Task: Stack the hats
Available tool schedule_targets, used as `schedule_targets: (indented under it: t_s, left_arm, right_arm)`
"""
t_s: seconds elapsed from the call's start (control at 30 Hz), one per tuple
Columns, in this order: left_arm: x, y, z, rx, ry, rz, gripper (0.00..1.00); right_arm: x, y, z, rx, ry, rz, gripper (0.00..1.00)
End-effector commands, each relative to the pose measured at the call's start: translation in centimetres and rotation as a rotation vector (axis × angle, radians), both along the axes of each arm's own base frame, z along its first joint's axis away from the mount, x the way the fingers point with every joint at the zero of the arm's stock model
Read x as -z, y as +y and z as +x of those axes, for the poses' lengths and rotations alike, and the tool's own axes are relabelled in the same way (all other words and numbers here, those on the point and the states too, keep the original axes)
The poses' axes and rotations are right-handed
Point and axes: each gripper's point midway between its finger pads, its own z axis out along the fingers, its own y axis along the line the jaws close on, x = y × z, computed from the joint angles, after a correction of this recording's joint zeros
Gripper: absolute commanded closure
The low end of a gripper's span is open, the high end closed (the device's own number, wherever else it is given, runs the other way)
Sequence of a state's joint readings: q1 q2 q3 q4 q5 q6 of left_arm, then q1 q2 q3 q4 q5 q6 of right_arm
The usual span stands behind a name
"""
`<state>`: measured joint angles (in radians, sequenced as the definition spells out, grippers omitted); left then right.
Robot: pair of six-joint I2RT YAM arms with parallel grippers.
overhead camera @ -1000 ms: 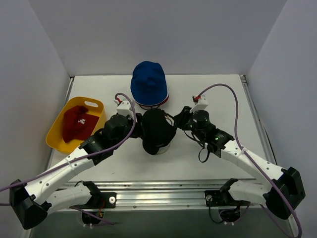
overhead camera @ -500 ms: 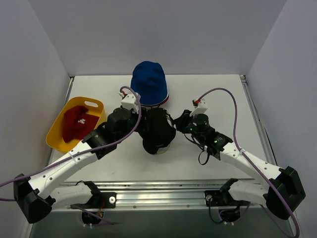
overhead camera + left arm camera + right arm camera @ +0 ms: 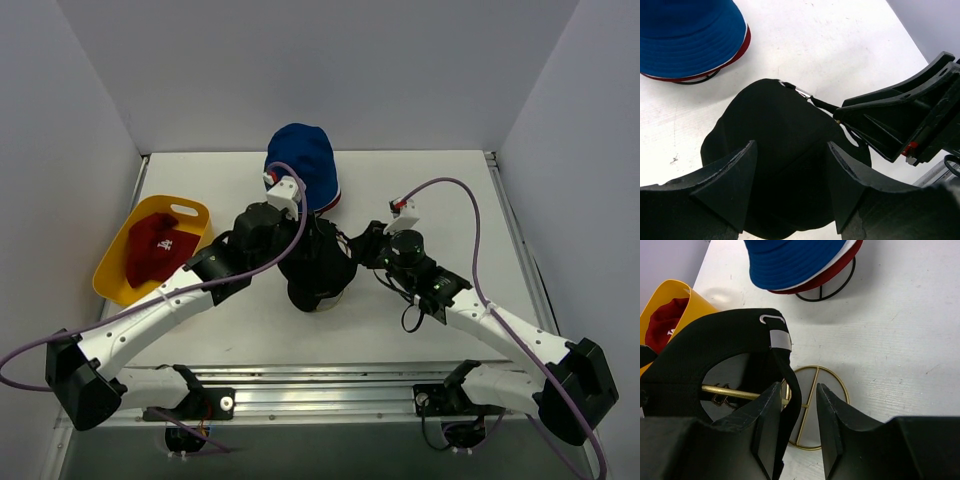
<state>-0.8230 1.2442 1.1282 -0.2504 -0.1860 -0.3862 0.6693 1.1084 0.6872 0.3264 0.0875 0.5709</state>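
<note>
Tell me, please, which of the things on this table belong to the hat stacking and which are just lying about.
Belong to the job:
- blue hat
- hats beneath it
- black cap
- red cap

Just lying about:
- yellow tub, holding the red cap
- gold frame, under the black cap
- black frame, under the blue hat's stack

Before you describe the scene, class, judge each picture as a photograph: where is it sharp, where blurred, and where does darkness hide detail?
Top external: even, soft light, faint shadows, but the black cap reads as a featureless blob. Left wrist: the blue hat is crisp; the near jaws are dark and soft. Right wrist: the jaws blur, the gold wire frame is sharp.
</note>
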Motion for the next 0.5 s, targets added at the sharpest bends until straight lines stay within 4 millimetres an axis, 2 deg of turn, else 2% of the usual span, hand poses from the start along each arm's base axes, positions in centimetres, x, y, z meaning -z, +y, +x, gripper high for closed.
schedule_targets:
  t_s: [0.0,0.13,0.27,0.37,0.43,0.47]
  left_arm:
    - [-3.1,-1.6,0.2,0.063,-0.066,-0.048,0.35]
    - [-2.9,-2.6,0.2,0.109,-0.064,-0.044,0.34]
    - [-2.3,-3.4,0.4,0.138,-0.054,-0.033,0.34]
    - [-2.5,-3.5,0.6,0.138,-0.062,-0.026,0.34]
    - [-3.3,-3.0,0.7,0.117,-0.075,-0.030,0.32]
    - [-4.6,-2.7,0.9,0.099,-0.095,-0.039,0.31]
  right_arm:
    - [-2.1,1.0,0.3,-0.022,-0.045,0.042,0.69]
    - [-1.9,1.4,0.3,-0.039,-0.036,0.044,0.69]
    - [-0.8,1.4,0.1,-0.040,-0.012,0.039,0.71]
    - [0.9,0.4,-0.1,0.004,0.010,0.023,0.88]
    - [1.4,-0.3,0.1,0.041,0.013,0.014,0.93]
    - [1.7,-0.4,0.1,0.052,0.016,0.013,0.94]
